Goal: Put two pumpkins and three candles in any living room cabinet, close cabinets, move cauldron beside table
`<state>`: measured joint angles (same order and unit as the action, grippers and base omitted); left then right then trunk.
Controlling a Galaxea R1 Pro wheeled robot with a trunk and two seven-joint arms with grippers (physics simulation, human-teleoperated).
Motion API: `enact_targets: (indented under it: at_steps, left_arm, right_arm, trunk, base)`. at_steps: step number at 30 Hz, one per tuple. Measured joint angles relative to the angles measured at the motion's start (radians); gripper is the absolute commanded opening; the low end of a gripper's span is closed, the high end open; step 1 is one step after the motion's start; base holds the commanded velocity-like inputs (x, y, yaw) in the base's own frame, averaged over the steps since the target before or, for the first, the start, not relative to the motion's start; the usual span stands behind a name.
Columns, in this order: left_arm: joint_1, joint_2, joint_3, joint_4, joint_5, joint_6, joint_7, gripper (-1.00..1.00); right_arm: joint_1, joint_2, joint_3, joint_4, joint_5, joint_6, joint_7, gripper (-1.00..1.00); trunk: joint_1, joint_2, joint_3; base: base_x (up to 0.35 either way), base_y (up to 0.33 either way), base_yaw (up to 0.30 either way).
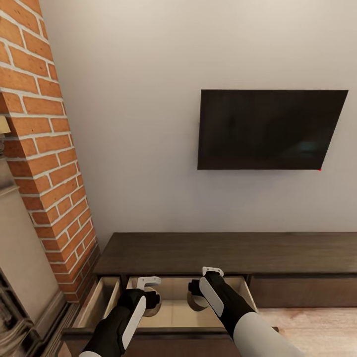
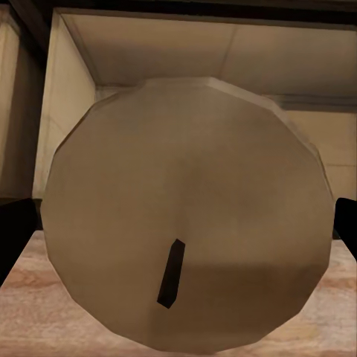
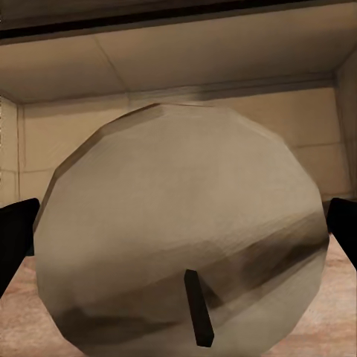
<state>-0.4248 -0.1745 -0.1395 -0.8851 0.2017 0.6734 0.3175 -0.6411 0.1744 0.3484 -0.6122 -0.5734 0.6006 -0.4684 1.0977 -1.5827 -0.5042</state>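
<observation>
Both arms reached into the open drawer of the cabinet (image 1: 223, 253), the left hand (image 1: 150, 297) grasping one candle (image 2: 186, 216) and the right hand (image 1: 197, 293) another candle (image 3: 182, 223), so stowing was underway; next seemed lowering, then releasing.

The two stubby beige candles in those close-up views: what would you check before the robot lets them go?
1. Left end effector gripping a stubby beige candle: ok, fingers flank it.
2. Right end effector gripping its candle: ok.
3. Long dark brown wooden cabinet compartment open: ok.
4. Candles over the pale interior: ok.
5. Candles resting on its floor: cannot tell.
6. Pumpkins and third candle stored: cannot tell.
</observation>
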Motion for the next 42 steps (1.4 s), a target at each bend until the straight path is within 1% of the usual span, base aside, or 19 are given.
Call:
enact_targets:
  at_steps: [2, 13, 20, 26, 32, 38, 42]
  left_arm:
    - [0.000, 0.000, 0.000, 0.000, 0.000, 0.000, 0.000, -1.00]
    - [0.000, 0.000, 0.000, 0.000, 0.000, 0.000, 0.000, -1.00]
    - [0.000, 0.000, 0.000, -0.001, -0.001, 0.001, 0.000, -1.00]
    - [0.000, 0.000, 0.000, -0.001, -0.001, 0.002, 0.000, -1.00]
    - [0.000, 0.000, 0.000, -0.001, -0.001, 0.002, 0.000, -1.00]
    - [0.000, 0.000, 0.000, -0.001, -0.001, 0.002, 0.000, -1.00]
    - [0.000, 0.000, 0.000, -0.002, 0.000, 0.004, 0.000, -1.00]
  right_arm:
    - [0.000, 0.000, -0.001, 0.000, -0.004, 0.000, 0.001, -1.00]
    - [0.000, 0.000, -0.002, -0.001, -0.008, 0.001, 0.001, -1.00]
    - [0.000, 0.000, -0.001, -0.001, -0.008, -0.001, 0.002, -1.00]
    - [0.000, 0.000, 0.001, -0.001, -0.006, 0.000, 0.002, -1.00]
    - [0.000, 0.000, 0.001, -0.001, -0.006, 0.000, 0.002, -1.00]
    - [-0.006, 0.000, -0.005, 0.004, -0.011, 0.017, 0.002, -1.00]
    - [-0.022, 0.000, -0.008, 0.010, -0.014, 0.049, 0.002, -1.00]
  trunk:
    - [0.008, -0.014, -0.004]
    - [0.008, -0.014, -0.002]
    - [0.008, -0.014, 0.003]
    - [0.008, -0.014, 0.004]
    - [0.008, -0.014, 0.004]
    - [0.008, -0.014, 0.004]
    - [0.008, -0.014, 0.004]
  base:
    - [0.000, 0.000, 0.138]
    - [0.039, 0.022, 0.020]
    - [0.006, 0.083, -0.067]
    - [0.001, 0.007, -0.003]
    - [0.133, 0.071, 0.000]
    - [0.064, 0.012, 0.000]
    - [0.017, 0.001, 0.000]
